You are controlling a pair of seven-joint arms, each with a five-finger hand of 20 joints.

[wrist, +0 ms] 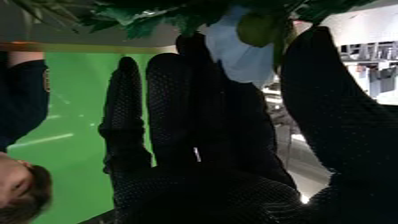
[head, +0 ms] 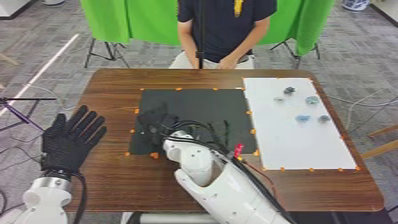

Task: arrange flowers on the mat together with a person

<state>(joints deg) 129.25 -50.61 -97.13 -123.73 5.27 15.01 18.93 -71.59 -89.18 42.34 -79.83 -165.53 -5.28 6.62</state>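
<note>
Flower (wrist: 238, 47), white, is sitting between the thumb and the fingers of the right hand (head: 167, 123), with green leaves (wrist: 147, 17) bunching just beside the bloom and near the fingertips. In the right wrist view the hand is keeping its fingers long and nearly straight, the thumb standing apart from them; whether they are really gripping the bloom, I cannot tell. In the head view this hand is hovering or resting over the dark mat (head: 200, 100), left of the mat's middle, towards nine o'clock; its black glove is blending into the dark surface, so whether it is touching the mat is unclear.

The left hand (head: 67, 145) is hovering open at the table's nine o'clock side, fingers spread and pointing towards one o'clock, holding nothing.

The brown wooden table (head: 111, 177) is carrying the dark mat around its centre and a white sheet (head: 306, 150) at three o'clock. Five small bluish and grey clumps (head: 312, 100) are resting on the sheet, gathering in its far half towards two o'clock, too small to identify surely. Orange markers (head: 155, 155) are edging both mat and sheet. A green curtain (head: 302, 25) is hanging beyond the table at twelve o'clock.
</note>
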